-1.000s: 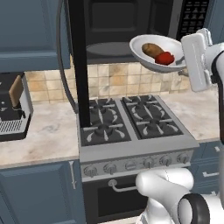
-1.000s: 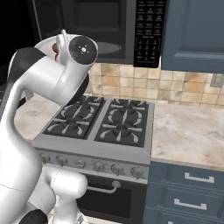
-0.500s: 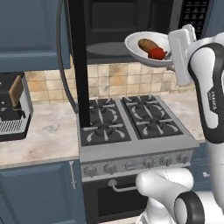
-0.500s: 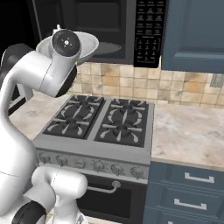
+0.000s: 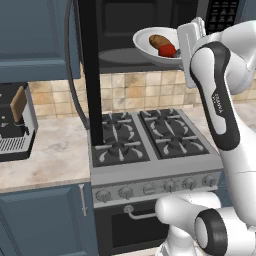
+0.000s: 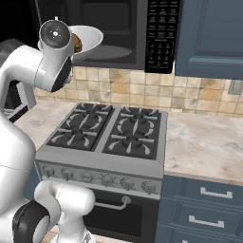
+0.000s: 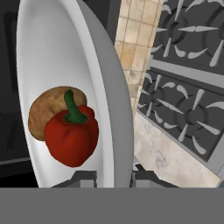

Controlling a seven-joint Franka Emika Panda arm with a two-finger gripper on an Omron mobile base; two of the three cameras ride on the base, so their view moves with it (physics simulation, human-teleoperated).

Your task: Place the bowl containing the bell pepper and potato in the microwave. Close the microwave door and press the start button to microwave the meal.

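The big black boxy microwave (image 5: 150, 30) has its wide black door (image 5: 89, 65) swung open, so that part's sorted. My gripper (image 7: 113, 177) is clamped on the rim of the wide shallow white bowl (image 5: 152, 47), held at the cavity mouth with the glossy red bell pepper (image 7: 71, 133) and tan-brown potato (image 7: 46, 109) inside. I'd say I've yet to set it in, shut the door and hit start.

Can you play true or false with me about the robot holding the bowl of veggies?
1. The end effector grips the rim of the white bowl. True.
2. The bowl holds a carrot. False: it holds a red bell pepper and a potato.
3. The microwave door is shut. False: it stands open, edge-on beside the stove.
4. The pepper touches the potato. True.
5. The bowl sits on the stove. False: it is held up at the microwave opening.
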